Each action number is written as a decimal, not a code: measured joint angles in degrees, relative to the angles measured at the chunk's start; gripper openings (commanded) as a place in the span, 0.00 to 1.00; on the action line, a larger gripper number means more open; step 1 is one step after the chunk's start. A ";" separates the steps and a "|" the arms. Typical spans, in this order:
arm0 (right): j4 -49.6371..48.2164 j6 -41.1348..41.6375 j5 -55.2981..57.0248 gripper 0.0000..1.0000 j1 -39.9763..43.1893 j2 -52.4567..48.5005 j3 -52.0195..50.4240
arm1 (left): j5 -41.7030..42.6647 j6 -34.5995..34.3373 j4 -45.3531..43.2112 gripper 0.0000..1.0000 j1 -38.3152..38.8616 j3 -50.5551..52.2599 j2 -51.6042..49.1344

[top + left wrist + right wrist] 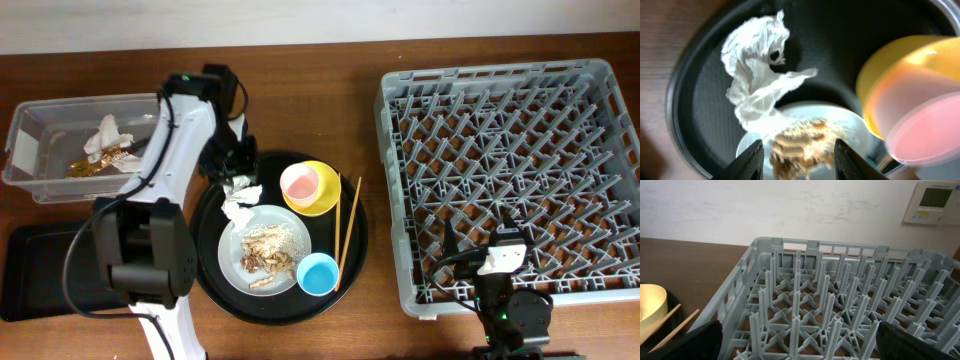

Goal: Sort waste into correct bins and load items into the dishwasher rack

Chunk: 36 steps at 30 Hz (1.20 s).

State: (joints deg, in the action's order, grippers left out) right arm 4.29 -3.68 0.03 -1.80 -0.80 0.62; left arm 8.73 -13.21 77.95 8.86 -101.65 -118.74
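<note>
Sorting waste: left gripper (799, 152) open-jawed over crumpled white paper napkin (757, 75), 10 o'clock on large round black tray (355, 240); next lower, pinch, carry to clear plastic rectangular tub (40, 175); right gripper (800, 347) jaws apart, empty.

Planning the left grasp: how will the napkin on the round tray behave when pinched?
The napkin looks thin and crumpled, so it is probably floppy, light and easily crushed. Its lower end seems to lie at the plate rim near the scraps, so lifting it may drag crumbs.

Poised over the round black tray's (212, 280) far-left rim with the left tool (799, 157), fingers parted, empty; parked well right of that tray with the right tool (800, 345), fingers spread wide.
</note>
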 measured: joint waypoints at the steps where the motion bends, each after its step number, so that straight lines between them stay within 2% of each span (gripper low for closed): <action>1: 0.02 -0.02 -0.02 0.98 0.00 0.00 0.00 | -0.68 -0.07 -1.51 0.45 0.09 2.36 0.00; 5: 0.02 0.00 0.00 0.99 0.02 0.00 0.00 | -4.07 -0.48 -6.23 0.45 -0.15 9.33 0.00; 11: 0.02 0.00 -0.02 0.98 0.00 0.00 0.00 | -8.59 -0.94 -12.50 0.45 -0.20 13.77 0.02; 12: 0.02 0.00 -0.02 0.98 0.00 0.00 0.00 | -9.07 -0.94 -12.92 0.42 -0.20 14.60 0.02; 13: 0.02 -0.04 -0.02 0.98 0.00 0.00 0.00 | -9.35 -0.94 -13.11 0.20 -0.20 15.15 0.02; 15: 0.02 0.02 -0.02 0.98 0.00 0.00 0.00 | -9.84 -1.40 -14.01 0.01 -0.20 17.00 0.02; 22: 0.02 0.02 -0.02 0.98 0.02 0.00 0.00 | -10.27 -1.31 -12.17 0.00 -0.22 16.39 0.02; 28: 0.02 0.02 -0.02 0.98 0.02 0.00 0.00 | -10.34 -1.60 -10.27 0.00 -1.42 2.49 1.33; 32: 0.02 0.00 -0.02 0.98 0.00 0.00 0.00 | -14.47 -6.16 -12.76 0.00 -5.46 -8.00 4.87; 36: 0.02 0.00 -0.02 0.98 0.00 0.00 0.00 | -21.22 -14.97 -14.67 0.00 -11.80 -11.34 7.13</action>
State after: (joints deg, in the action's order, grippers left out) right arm 4.32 -3.68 0.01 -1.80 -0.80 0.62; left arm -12.49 -28.18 63.29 -2.94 -112.99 -111.61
